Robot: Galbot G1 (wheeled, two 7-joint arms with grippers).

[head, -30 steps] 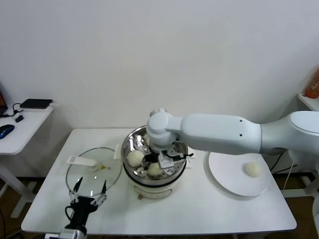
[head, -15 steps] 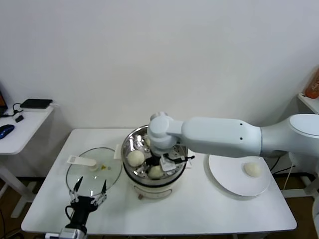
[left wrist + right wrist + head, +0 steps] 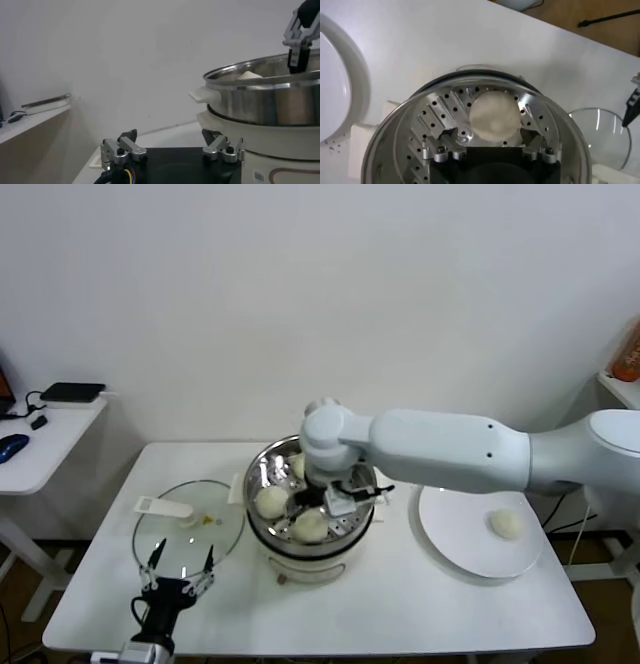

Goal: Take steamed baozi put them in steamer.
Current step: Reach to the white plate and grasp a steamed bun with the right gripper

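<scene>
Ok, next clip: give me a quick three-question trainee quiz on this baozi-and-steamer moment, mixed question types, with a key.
1. True or false: the white plate holds no baozi.
2. Multiple choice: the right gripper is
A. over the glass lid
B. over the steamer
C. over the plate
3. Fill in: in the head view, the number of baozi visible inside the steamer is ___.

Key:
1. False: one baozi lies on the plate.
2. B. The right gripper is open above a baozi on the perforated floor; the left gripper is open near the table's front edge by the lid.
3. Three.
</scene>
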